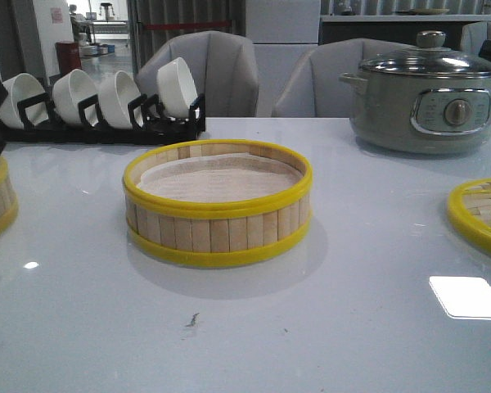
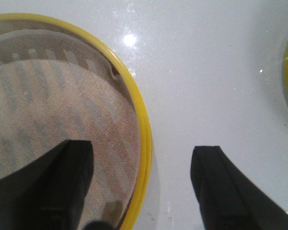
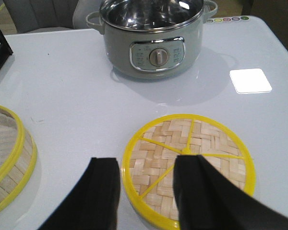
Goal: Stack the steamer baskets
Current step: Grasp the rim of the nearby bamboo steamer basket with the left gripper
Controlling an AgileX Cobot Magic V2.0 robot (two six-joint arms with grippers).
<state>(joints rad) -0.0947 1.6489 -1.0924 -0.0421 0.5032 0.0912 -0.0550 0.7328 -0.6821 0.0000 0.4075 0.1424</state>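
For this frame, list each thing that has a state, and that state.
Centre basket: upright on the table, liner inside, nothing stacked on it.
Left basket: upright, lined, uncovered; left gripper part open, straddling its rim.
Lid: flat on the table, not on any basket.
Right gripper: part open, held well above the table.
Pot: glass lid on.
Bowls: standing on edge in the rack.

A steamer basket [image 1: 218, 205] stands mid-table [image 1: 327, 327], pot [image 1: 425, 94] behind.
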